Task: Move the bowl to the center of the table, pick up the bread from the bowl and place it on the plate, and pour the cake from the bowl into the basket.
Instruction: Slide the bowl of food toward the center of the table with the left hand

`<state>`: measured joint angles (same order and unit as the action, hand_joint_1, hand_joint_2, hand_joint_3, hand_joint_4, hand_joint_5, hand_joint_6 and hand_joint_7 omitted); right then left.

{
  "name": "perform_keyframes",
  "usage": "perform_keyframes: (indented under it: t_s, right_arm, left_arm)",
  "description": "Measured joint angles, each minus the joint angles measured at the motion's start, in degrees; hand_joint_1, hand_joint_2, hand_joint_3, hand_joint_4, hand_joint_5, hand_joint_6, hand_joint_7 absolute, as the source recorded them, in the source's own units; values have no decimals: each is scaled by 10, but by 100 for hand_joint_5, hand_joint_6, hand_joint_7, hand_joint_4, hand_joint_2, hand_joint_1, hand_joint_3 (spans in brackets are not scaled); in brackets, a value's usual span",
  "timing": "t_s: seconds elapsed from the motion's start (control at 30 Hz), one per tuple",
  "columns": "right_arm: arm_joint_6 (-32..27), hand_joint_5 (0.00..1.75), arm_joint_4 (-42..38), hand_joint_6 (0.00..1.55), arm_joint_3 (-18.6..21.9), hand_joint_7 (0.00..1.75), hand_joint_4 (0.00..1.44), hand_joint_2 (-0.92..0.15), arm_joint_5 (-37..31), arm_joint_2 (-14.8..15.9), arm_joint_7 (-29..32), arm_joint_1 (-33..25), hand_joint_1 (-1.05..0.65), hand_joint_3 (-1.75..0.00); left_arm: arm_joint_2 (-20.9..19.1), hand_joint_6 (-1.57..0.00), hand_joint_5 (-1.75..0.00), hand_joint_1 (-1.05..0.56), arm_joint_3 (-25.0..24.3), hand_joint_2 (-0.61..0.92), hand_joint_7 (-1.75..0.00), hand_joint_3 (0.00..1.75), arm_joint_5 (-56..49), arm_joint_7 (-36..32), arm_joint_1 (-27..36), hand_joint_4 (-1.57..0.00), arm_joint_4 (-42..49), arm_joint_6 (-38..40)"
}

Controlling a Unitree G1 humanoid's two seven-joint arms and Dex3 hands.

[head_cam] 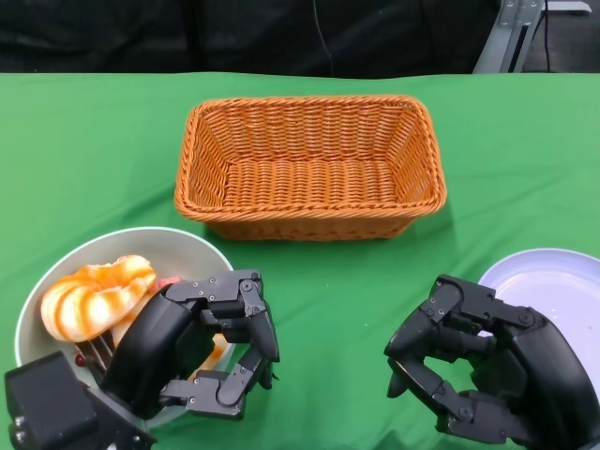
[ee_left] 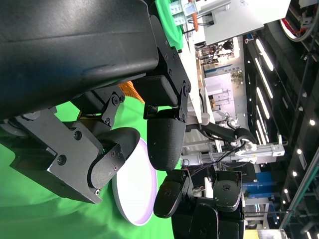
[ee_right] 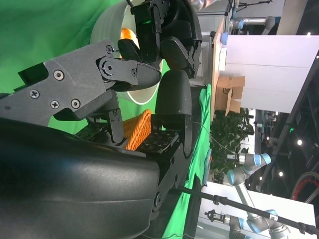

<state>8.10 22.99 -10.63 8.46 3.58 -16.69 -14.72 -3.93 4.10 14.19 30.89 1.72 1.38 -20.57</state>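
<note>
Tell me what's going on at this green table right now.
The robot's left hand hovers by the rim of the pale round bowl holding the orange-swirled bread. Its right hand waits with curled fingers, holding nothing, beside the lavender round plate. The orange wicker basket sits behind them.

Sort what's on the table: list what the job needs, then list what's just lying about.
Needed for the job:
bowl
bread in the bowl
basket
plate
left hand, over the bowl's near rim
right hand, beside the plate

Just lying about:
nothing loose; only the green tablecloth under it all
</note>
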Motion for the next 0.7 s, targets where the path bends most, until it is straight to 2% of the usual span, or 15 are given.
perform_keyframes:
  t_s: [0.7]
  right_arm:
    - [0, 144, -5, 67, 2, 121, 74, -70, 1, 0, -3, -2, -24, -61]
  left_arm:
    - [0, -85, -160, -2, 1, 45, -146, 133, 1, 2, 0, -88, 6, -6]
